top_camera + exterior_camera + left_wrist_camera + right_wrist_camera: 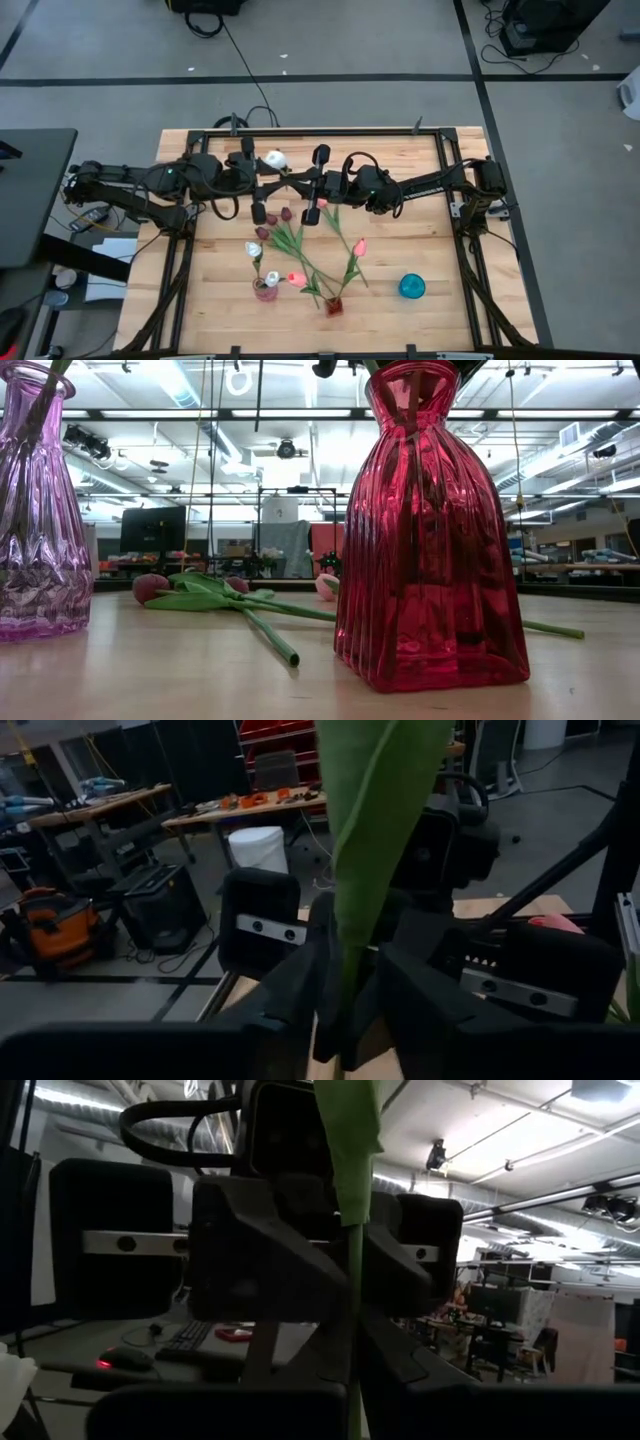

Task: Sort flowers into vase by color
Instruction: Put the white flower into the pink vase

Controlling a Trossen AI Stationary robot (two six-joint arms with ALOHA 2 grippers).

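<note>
A white flower (274,158) hangs above the far middle of the table, where my two grippers meet tip to tip. My right gripper (300,184) is shut on its green stem (353,1280). My left gripper (350,1020) faces it from the table's left. Its fingers stand close on either side of the same stem and leaf (375,810), with a narrow gap showing. More flowers (300,245), maroon and pink, lie flat on the table. A purple vase (265,290), a red vase (333,305) and a blue vase (411,286) stand near the front edge. My right gripper pinches the white flower's thin green stem (354,1342) between its two fingers. It comes nearly level from the table's right, and the fingers lie across the stem. The flower is lifted clear of the table, its white head (274,158) toward the far left.
In the low view the red vase (430,530) and the purple vase (35,510) stand close to the camera, with stems and leaves (230,605) lying between them. The purple and red vases each hold flowers. Black frame rails (300,131) run around the table.
</note>
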